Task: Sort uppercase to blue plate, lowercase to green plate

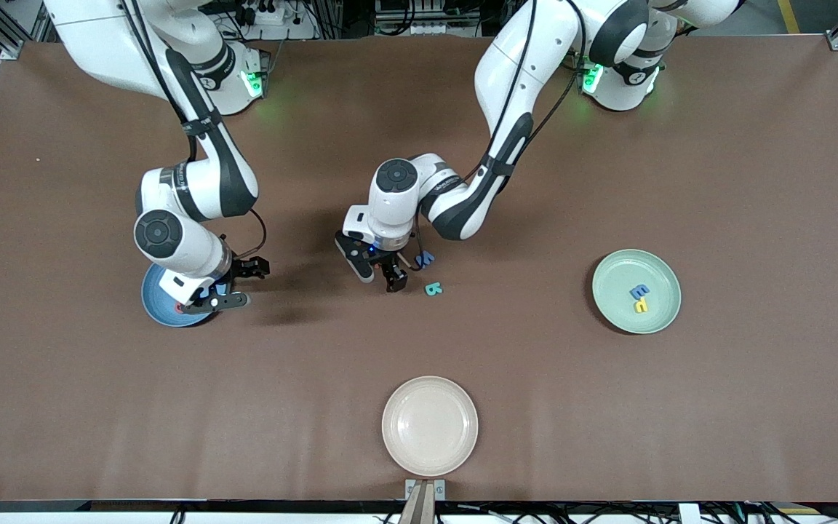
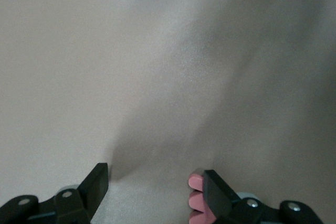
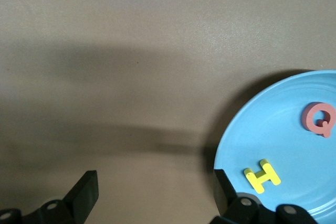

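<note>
Front view shows the left gripper spread, lowered to straddle a red w, while the right gripper, spread and empty, hangs over the blue plate holding H and Q.

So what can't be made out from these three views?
- blue plate, front view: largely covered by the right gripper and wrist.
- pink letter, left wrist view: cut by the frame edge and a finger of the left gripper; shape unreadable.
- blue letter, front view: too small, partly covered by the left arm.
</note>
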